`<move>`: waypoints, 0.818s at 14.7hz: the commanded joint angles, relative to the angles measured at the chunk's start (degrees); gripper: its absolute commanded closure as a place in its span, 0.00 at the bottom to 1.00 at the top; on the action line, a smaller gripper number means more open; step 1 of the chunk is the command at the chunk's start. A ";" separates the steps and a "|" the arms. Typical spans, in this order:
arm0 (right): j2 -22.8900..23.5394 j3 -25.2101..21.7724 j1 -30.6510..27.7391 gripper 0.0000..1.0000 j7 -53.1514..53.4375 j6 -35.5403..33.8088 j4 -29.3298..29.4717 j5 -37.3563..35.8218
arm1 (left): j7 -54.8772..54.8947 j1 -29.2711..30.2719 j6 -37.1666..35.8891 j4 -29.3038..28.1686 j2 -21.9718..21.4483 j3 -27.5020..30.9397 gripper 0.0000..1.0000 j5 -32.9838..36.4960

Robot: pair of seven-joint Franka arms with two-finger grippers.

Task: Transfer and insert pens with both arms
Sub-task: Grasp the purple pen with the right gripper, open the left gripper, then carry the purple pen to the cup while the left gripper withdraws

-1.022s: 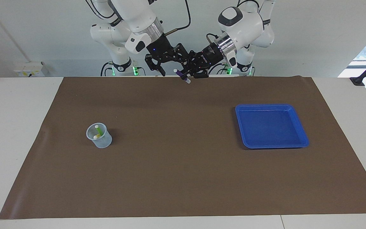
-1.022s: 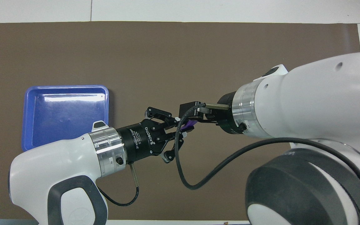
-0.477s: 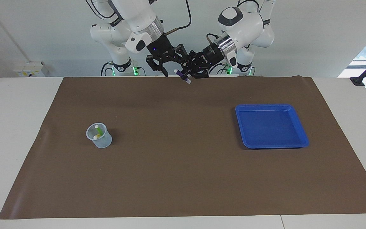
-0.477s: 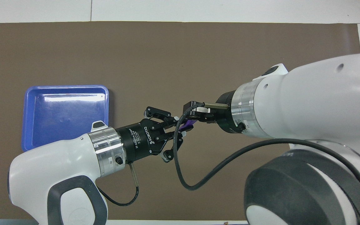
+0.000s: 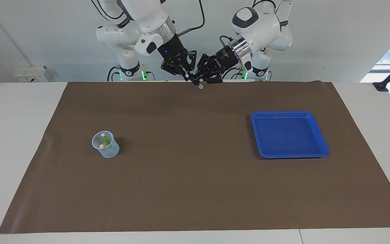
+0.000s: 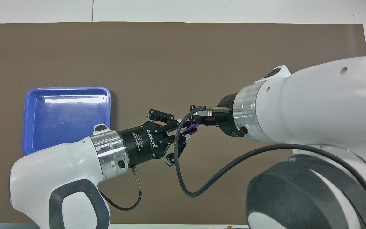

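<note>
The purple pen (image 5: pixel 196 83) (image 6: pixel 191 128) hangs slanted in the air over the middle of the mat. My left gripper (image 5: pixel 200 79) (image 6: pixel 183 133) is shut on its lower half. My right gripper (image 5: pixel 188 75) (image 6: pixel 197 122) meets it there and is shut on the pen's upper end, so both hold it. The green pen (image 5: pixel 104 137) and the yellow pen (image 5: pixel 103 145) stand in a clear cup (image 5: pixel 108 150) toward the right arm's end of the table. In the overhead view my right arm hides the cup.
An empty blue tray (image 5: pixel 289 155) (image 6: pixel 26 124) lies on the brown mat (image 5: pixel 188 169) toward the left arm's end. My own two white arms with green-lit bases stand at the wall past the mat's edge.
My right gripper went from open to shut on the purple pen's upper end, covering its pale cap. The left gripper kept its hold and barely moved.
</note>
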 commanded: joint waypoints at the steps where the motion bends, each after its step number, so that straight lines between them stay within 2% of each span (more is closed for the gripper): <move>1: 0.09 0.07 -0.76 1.00 -3.42 0.52 0.16 -0.73 | -0.49 -1.07 1.43 -1.75 -1.85 0.59 0.00 -1.32; 6: 0.18 -0.99 -1.38 1.00 -6.40 0.52 -0.63 -5.81 | -0.05 -1.24 1.43 -1.92 -1.85 0.59 0.00 -1.23; 12: -0.70 -7.66 -1.29 1.00 -20.44 0.35 -3.35 -18.47 | 2.31 2.18 0.29 -3.06 -2.20 0.85 0.00 -0.62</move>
